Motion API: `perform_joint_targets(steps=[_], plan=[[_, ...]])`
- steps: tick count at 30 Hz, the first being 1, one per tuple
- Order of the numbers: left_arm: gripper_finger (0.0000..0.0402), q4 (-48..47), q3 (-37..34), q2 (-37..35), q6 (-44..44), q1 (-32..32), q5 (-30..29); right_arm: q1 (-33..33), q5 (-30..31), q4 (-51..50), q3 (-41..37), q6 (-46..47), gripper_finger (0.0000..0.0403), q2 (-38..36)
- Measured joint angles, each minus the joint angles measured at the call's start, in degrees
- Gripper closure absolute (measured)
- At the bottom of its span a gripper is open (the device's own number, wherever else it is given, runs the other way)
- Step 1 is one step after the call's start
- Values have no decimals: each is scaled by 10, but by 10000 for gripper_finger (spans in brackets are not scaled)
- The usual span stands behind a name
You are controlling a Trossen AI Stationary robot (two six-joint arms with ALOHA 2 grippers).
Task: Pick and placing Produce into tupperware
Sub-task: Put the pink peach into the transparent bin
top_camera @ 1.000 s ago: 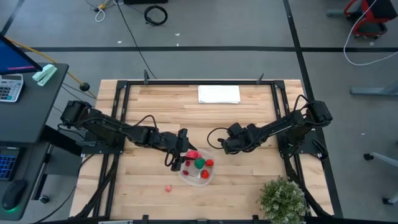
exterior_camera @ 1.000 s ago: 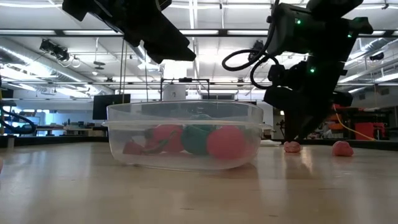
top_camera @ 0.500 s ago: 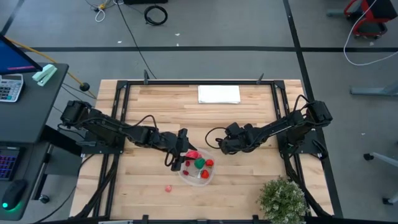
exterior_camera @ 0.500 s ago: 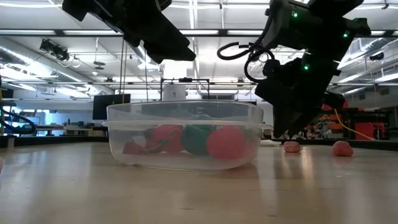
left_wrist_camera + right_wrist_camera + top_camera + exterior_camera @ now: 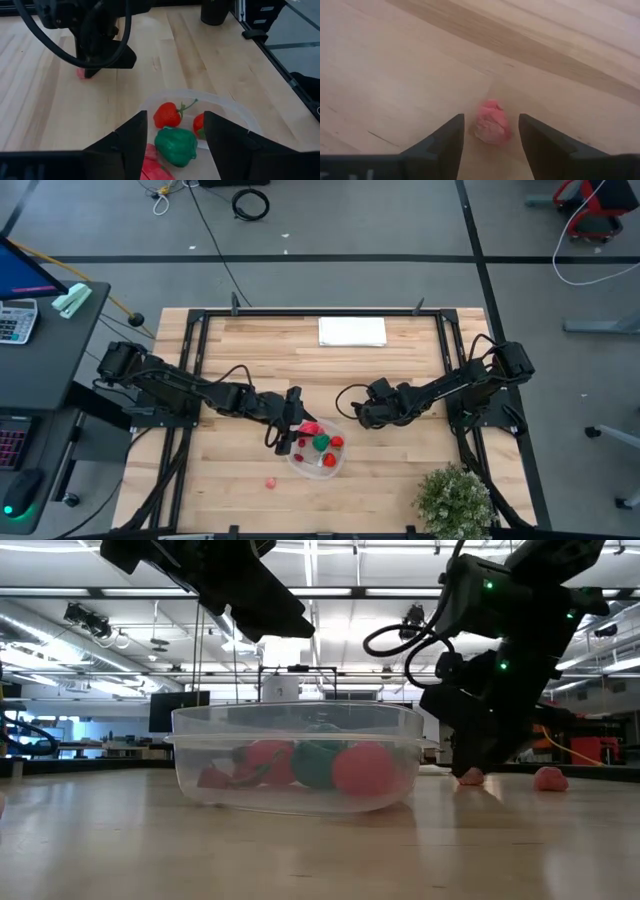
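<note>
Little change noted: my right gripper (image 5: 478, 772) has barely moved since half a second ago, and still stands low over the pink produce piece (image 5: 491, 121) lying on the table beyond the tupperware's right side, fingers (image 5: 445, 143) spread to either side of it.

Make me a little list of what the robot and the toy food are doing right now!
tub: clear, on the table, holds a green pepper and red strawberries
left tool: open, above the tub
right tool: open, low over a pink piece on the wood
loose food: three pink pieces around the tub
plant: table corner
</note>
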Motion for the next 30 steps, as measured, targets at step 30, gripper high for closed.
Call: perform_joint_targets(steps=[30], plan=[[229,3,12,0,11,0,0,0,4,124,-2,-47,321,0]])
